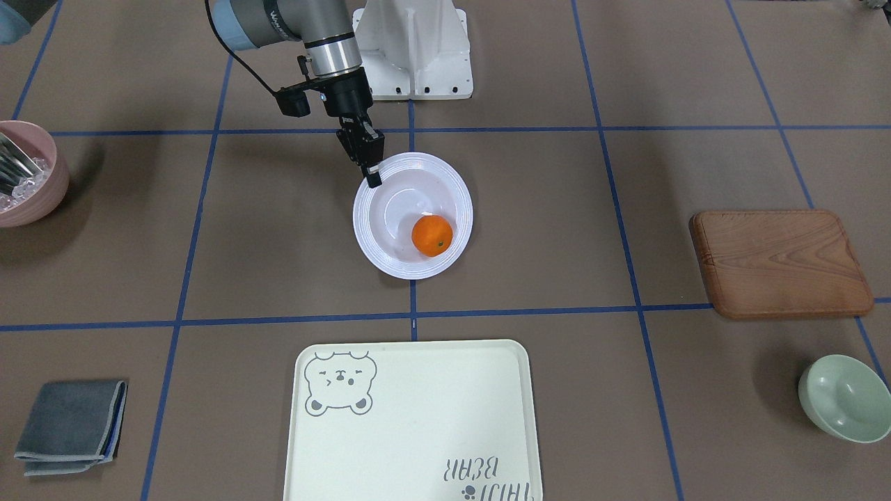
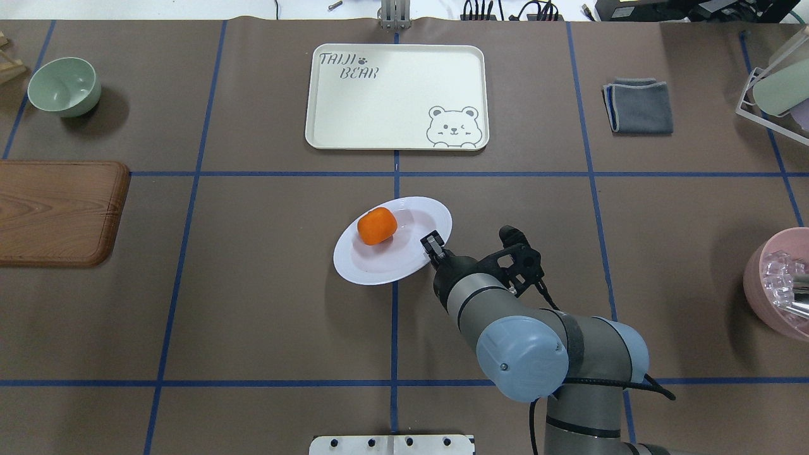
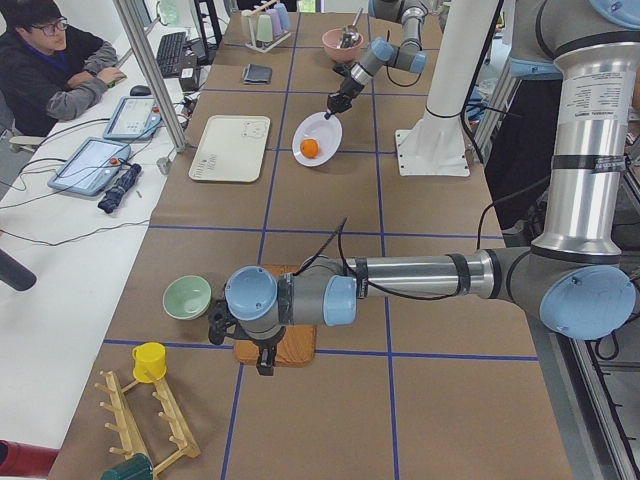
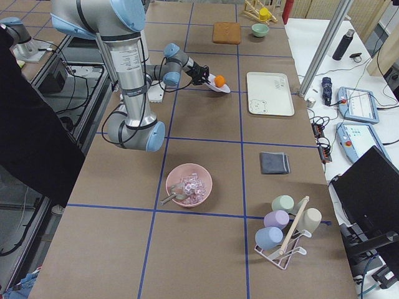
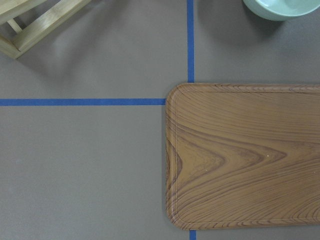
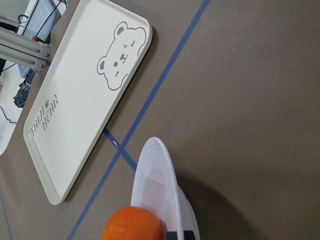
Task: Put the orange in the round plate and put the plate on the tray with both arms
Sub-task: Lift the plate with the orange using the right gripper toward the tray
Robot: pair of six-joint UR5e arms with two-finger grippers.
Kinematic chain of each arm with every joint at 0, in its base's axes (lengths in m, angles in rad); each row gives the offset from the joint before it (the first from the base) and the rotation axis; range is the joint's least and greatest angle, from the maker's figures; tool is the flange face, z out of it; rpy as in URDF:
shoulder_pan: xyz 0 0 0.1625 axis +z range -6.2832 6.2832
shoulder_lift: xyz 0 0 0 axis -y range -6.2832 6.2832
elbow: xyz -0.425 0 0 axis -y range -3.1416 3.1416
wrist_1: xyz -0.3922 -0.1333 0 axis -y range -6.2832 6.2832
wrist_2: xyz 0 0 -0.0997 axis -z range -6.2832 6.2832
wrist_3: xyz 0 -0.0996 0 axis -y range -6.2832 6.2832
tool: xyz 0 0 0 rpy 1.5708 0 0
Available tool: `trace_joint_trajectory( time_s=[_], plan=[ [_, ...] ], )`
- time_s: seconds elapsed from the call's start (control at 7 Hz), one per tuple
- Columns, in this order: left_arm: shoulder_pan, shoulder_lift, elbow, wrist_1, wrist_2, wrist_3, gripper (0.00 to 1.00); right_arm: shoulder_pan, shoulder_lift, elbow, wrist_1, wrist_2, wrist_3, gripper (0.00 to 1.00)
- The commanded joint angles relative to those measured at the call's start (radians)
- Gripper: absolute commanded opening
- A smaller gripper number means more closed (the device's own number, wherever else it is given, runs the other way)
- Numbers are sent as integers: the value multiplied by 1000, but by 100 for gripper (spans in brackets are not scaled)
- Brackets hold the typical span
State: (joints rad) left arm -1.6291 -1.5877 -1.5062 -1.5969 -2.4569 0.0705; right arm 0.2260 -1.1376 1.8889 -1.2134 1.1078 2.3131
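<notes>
The orange (image 1: 431, 235) is lying inside the plate (image 1: 445, 172), off its centre, toward the side facing the tray (image 1: 418, 431). The plate is sitting near the middle of the table (image 1: 278, 229), apart from the tray, with a blue tape line (image 1: 278, 322) running between them. Its rim is being pinched by the right gripper (image 1: 374, 179) on the side away from the tray. In the overhead view the plate is being shown tilted; whether it is clear of the table cannot be told.

On the tray, grey lettering "TAIJI BEAR" with a paw print is being read upright in the overhead view and upside down in the front view, with a winking bear face in the opposite corner. In the right wrist view the plate is being seen edge-on, the tray lying beyond it.

The left gripper (image 3: 263, 366) is being shown only in the left side view, hanging over the board (image 3: 290, 345); whether it is spread or pressed together cannot be told. Its wrist view is taking in the board, a green bowl (image 5: 280, 7) and a wooden rack (image 5: 35, 25). A cloth (image 1: 69, 426) and a pink bowl (image 1: 28, 174) are lying toward the table's other end. A person (image 3: 50, 70) at a desk is being shown in the left side view alone.
</notes>
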Motion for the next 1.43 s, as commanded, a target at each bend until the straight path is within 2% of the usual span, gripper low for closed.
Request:
trace_joint_trajectory(
  time_s=[0.0, 0.86, 1.29],
  plan=[
    [0, 0, 1, 0, -1, 0, 99, -1, 1, 2, 2, -3, 5, 0],
    [0, 0, 0, 0, -1, 0, 99, 9, 7, 90, 2, -26, 46, 0],
    [2, -3, -3, 0, 1, -14, 99, 132, 12, 82, -2, 1, 28, 0]
  ],
)
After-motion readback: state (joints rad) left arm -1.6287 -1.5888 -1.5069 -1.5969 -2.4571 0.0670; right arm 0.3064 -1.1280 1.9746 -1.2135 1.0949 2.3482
